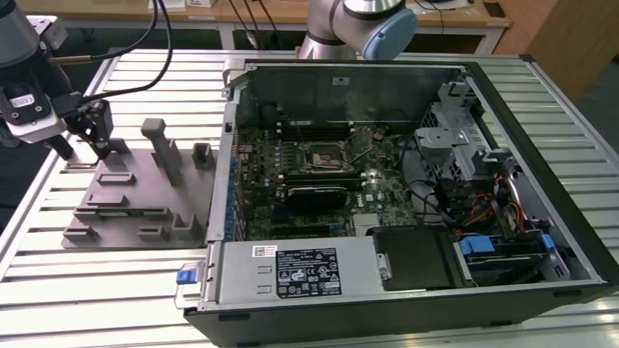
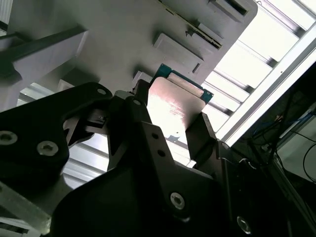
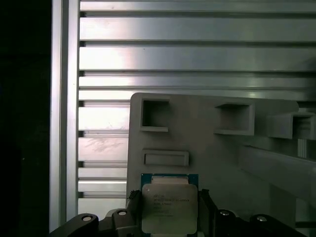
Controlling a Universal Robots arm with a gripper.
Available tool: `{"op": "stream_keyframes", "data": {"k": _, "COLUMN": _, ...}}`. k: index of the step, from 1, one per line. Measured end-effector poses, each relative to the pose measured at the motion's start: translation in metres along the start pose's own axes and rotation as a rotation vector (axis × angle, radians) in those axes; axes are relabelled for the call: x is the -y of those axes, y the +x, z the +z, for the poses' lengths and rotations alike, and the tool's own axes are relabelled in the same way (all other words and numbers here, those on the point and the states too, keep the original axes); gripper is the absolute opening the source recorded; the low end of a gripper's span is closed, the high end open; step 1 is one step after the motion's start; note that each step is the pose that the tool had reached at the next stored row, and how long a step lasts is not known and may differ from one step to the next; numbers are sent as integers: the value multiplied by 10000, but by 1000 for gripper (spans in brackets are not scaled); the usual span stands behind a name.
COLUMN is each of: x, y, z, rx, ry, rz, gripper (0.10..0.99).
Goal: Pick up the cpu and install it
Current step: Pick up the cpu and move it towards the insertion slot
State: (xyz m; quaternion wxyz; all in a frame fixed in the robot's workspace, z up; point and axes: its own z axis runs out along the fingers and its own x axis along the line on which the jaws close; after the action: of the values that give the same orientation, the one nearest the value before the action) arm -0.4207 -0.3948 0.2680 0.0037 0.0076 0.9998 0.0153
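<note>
The cpu (image 3: 169, 207), a small square chip with a silver top and a thin green rim, sits between my gripper's two black fingers in both wrist views. My gripper (image 3: 169, 213) is shut on it, one finger against each side edge. The second wrist view has the cpu (image 2: 177, 106) just over the grey tray (image 2: 123, 39), held by the gripper (image 2: 173, 126). In the exterior view my gripper (image 1: 82, 152) hangs over the far corner of the tray (image 1: 135, 217), at the exterior view's left. The black cpu socket (image 1: 322, 154) lies in the middle of the motherboard inside the open computer case (image 1: 406, 290).
The tray (image 3: 207, 148) has raised grey holders and posts (image 1: 159, 141), and a green memory stick (image 1: 126, 212) lies in a slot. Cables, a drive cage (image 1: 454, 138) and a power supply (image 1: 300, 272) crowd the case. Another arm's base (image 1: 358, 25) stands behind it on the slatted metal table (image 1: 97, 290).
</note>
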Motion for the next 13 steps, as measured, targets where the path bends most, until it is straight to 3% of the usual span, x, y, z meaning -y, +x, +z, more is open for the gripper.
{"op": "stream_keyframes", "data": {"k": 13, "x": -5, "y": -1, "z": -169, "rx": 5, "ry": 0, "rz": 0, "gripper": 545}}
